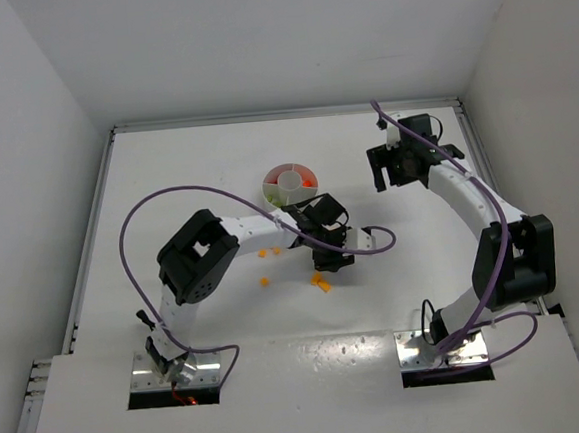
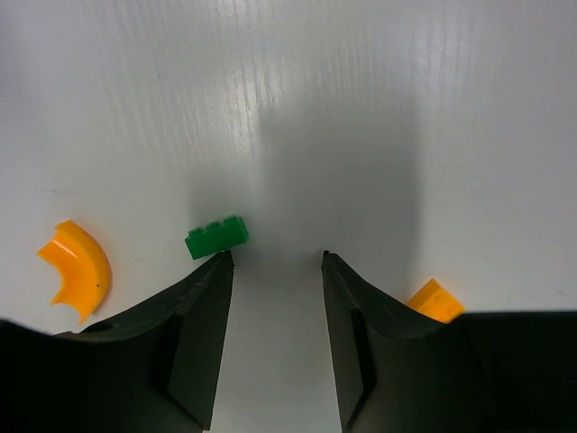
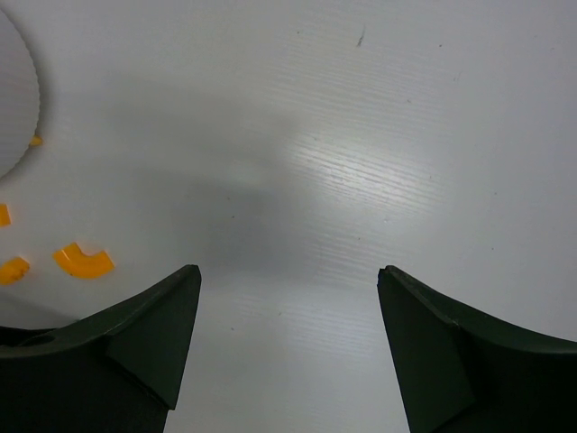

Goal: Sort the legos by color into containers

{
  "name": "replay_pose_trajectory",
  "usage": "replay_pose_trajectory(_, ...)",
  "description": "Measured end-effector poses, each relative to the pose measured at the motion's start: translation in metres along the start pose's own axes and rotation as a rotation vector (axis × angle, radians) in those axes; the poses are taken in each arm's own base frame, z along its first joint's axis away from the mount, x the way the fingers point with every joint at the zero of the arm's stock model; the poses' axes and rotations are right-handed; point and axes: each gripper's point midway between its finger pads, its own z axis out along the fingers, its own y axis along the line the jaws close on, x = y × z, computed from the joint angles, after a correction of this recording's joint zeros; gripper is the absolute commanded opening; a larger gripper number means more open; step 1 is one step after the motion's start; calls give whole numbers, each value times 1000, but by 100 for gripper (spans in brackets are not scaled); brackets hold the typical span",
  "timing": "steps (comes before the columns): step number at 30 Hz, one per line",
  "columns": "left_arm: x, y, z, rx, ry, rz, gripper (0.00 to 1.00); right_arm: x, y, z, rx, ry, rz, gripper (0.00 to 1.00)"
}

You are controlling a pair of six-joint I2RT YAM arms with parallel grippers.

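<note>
- Left wrist: left end effector jaws apart, empty — green lego on the bench, just beside its 10 o'clock fingertip.
- Right wrist: right end effector spread wide, empty.
- Top external: dish at 11 o'clock from the left end effector.

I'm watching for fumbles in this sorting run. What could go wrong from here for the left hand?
1. The green brick lies at one fingertip of the left hand, not in the gap; closing now may miss it or flick it away.
2. An orange piece lies close beside the other finger and could get nudged.
</note>
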Motion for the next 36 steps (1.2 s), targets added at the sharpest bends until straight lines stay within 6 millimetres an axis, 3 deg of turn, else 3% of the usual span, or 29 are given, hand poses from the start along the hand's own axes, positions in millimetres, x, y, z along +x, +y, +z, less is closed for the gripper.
replay_pose_trajectory(17,-15,19,10,-7,-17,-83,54,-2,-3,-2,5,-8,5,80)
replay_pose_trajectory(26,-18,28,11,-20,-32,-193,62,-3,-6,-5,11,-16,10,80)
replay_pose_trajectory(36,-18,39,11,-76,-33,-348,55,-3,-8,-5,14,-15,14,80)
